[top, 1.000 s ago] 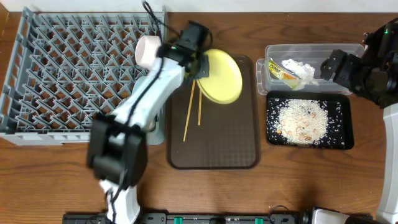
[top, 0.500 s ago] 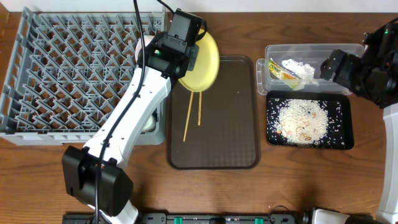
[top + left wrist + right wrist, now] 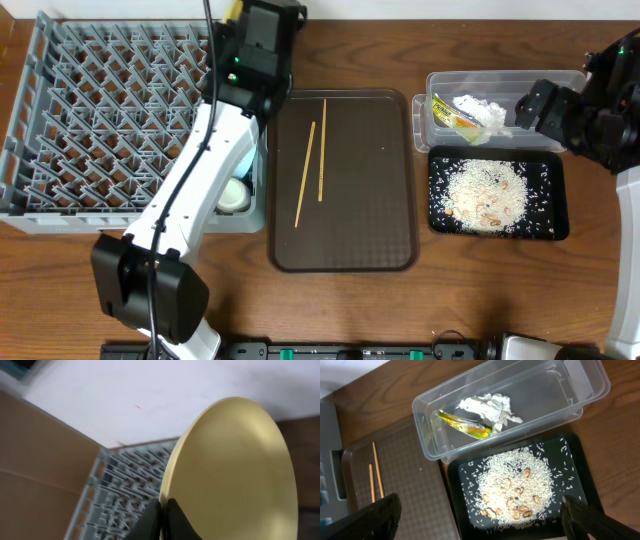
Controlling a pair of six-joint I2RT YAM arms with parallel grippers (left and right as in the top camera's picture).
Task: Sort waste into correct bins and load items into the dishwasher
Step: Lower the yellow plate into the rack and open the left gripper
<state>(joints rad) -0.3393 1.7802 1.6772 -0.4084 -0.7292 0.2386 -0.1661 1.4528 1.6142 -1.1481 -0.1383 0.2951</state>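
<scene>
Note left gripper (image 3: 161, 516) closed on the lower rim of the plate (image 3: 235, 475), plate held on edge and tilted, pale yellow face right of centre in the wrist view; from overhead, see the plate almost wholly hidden behind the arm. Find the rack (image 3: 110, 110) at left on the table (image 3: 600, 300), with the left arm reaching along its right side to the far right corner; cannot tell whether plate and rack touch. Note a white round dish (image 3: 235, 196) in the rack's near right corner, partly under the arm. Find the brown tray (image 3: 380, 200) at centre, just right of the rack, carrying the chopsticks (image 3: 322, 150), laid side by side, slightly apart, running near to far. Note right gripper (image 3: 538, 103) at far right, jaws spread wide, gripping nothing, above the right end of the tub (image 3: 510, 80); find tissue (image 3: 487, 407) and wrapper (image 3: 465, 426) inside the tub, touching. Find the black tray (image 3: 548, 225) just near of the tub, with rice (image 3: 485, 195) heaped at its middle and stray grains around.
</scene>
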